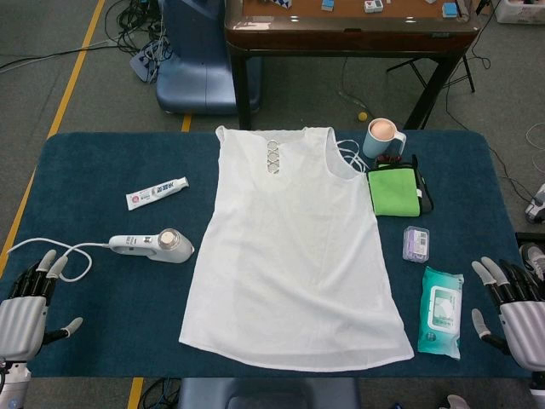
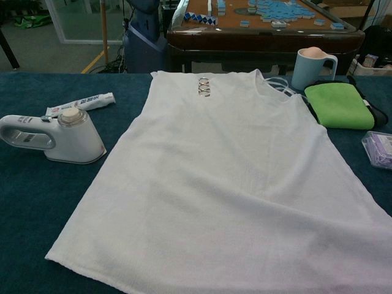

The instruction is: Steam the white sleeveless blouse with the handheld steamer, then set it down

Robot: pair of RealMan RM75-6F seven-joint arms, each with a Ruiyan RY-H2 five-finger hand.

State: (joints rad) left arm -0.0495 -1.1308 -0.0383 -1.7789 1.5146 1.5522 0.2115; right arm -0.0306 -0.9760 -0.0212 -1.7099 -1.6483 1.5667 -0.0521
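Note:
The white sleeveless blouse (image 1: 294, 247) (image 2: 226, 177) lies flat in the middle of the dark blue table, neckline toward the far edge. To its left the white handheld steamer (image 1: 153, 245) (image 2: 58, 138) rests on the table, its cord looping off to the left. My left hand (image 1: 30, 307) hovers at the near left corner with fingers spread, holding nothing, well short of the steamer. At the near right corner my right hand (image 1: 511, 307) is open too, beside the wipes pack. Neither hand shows in the chest view.
A white tube (image 1: 157, 193) (image 2: 82, 103) lies behind the steamer. Right of the blouse are a blue mug (image 1: 383, 138) (image 2: 312, 67), a green cloth (image 1: 394, 191) (image 2: 340, 104), a small purple box (image 1: 415, 243) (image 2: 381, 149) and a wipes pack (image 1: 442, 309). A wooden table (image 1: 349, 34) stands beyond.

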